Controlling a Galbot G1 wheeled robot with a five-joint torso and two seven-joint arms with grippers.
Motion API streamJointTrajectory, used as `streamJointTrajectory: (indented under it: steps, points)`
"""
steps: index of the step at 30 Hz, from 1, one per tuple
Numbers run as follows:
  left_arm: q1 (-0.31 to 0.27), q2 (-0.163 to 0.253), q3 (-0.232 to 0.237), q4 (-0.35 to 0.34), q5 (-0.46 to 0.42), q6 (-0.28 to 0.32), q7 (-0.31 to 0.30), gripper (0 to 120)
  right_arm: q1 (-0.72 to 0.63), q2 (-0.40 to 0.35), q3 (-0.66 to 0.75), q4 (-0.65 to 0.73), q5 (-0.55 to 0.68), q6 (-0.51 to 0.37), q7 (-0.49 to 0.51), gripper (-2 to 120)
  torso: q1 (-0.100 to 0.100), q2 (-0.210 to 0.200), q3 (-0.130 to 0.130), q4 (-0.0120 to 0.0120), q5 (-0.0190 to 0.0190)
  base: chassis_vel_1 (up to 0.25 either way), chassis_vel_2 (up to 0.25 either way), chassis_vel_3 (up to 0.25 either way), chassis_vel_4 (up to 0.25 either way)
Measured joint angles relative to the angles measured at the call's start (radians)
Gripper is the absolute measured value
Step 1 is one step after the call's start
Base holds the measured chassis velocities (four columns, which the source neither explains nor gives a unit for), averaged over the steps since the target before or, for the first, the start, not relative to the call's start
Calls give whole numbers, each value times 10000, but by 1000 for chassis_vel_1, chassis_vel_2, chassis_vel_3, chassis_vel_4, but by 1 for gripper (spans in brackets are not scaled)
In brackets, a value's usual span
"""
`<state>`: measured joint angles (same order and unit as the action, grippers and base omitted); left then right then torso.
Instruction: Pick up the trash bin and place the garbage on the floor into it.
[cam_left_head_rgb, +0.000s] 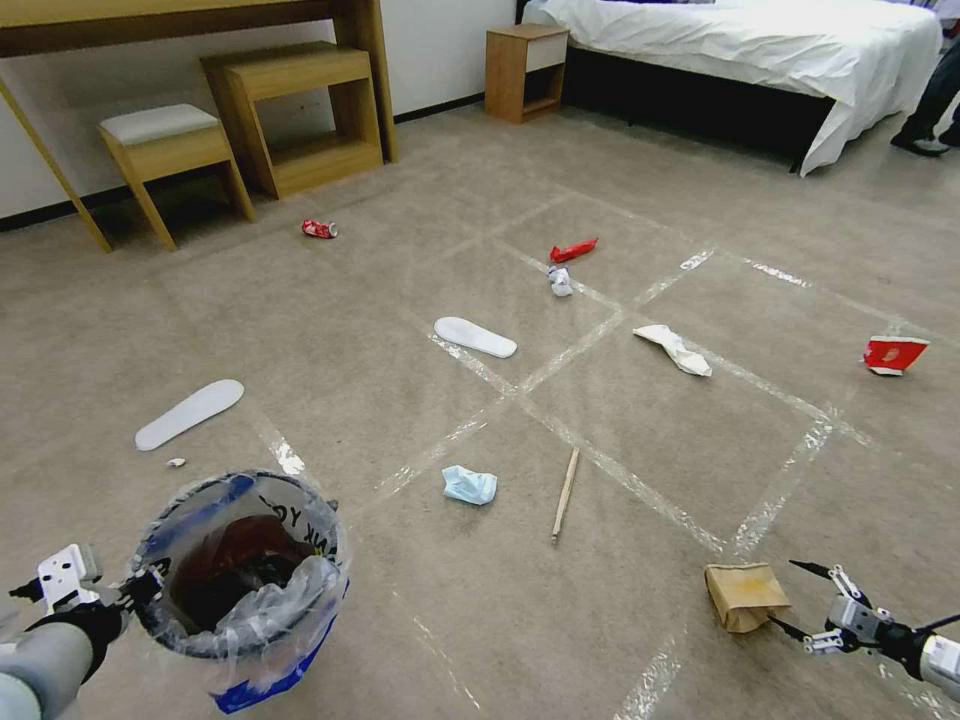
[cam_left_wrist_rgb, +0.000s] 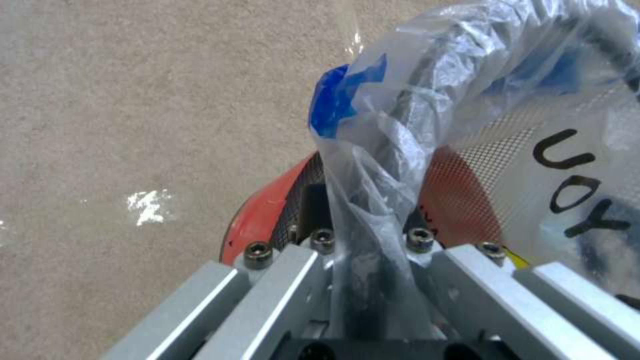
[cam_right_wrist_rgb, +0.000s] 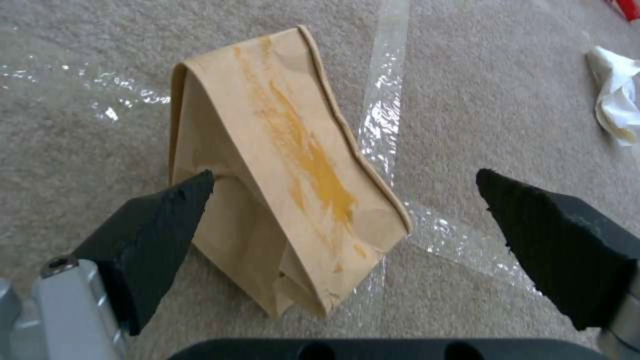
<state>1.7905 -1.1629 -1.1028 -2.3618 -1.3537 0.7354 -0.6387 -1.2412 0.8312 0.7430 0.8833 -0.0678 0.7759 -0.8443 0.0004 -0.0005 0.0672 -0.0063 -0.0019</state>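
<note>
Brown paper bag (cam_right_wrist_rgb: 287, 170) is lying on the carpet floor (cam_left_head_rgb: 330, 340) between my right pincer's (cam_left_head_rgb: 800, 598) spread-apart tips, ready for a pinch. My left pincer (cam_left_wrist_rgb: 370, 260) is clamping the trash bin's (cam_left_head_rgb: 240, 580) lined rim, holding it raised for drops.

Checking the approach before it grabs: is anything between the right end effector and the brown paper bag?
Nothing visible. The right end effector is open, with the brown paper bag right before it on bare carpet.

Hiding the left gripper's (cam_left_wrist_rgb: 373, 280) fingers under the trash bin's (cam_left_head_rgb: 240, 570) crinkly bag; cutting off the bed (cam_left_head_rgb: 740, 40) at the top right edge.
</note>
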Motion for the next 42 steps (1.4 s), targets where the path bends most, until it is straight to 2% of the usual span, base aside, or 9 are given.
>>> streamJointTrajectory:
  steps: [20, 30, 42]
  points:
    - [102, -2, 4, -70, 155, 0, 61, 0, 899, 388, -526, -827, -468, 201, 50, 100, 0, 0, 0, 1, 0, 0, 0, 0, 0]
    - [69, -165, 127, 47, 427, 0, 206, 0, 1880, 676, -1047, -1889, -955, 321, 35, 100, 0, 0, 0, 1, -1, 0, 0, 0, 0]
    - [-1, -69, 86, 151, 456, 0, 238, 0, 2414, 1055, -1463, -2478, -1220, 330, 31, 100, 0, 0, 0, 1, -1, 0, 0, 0, 0]
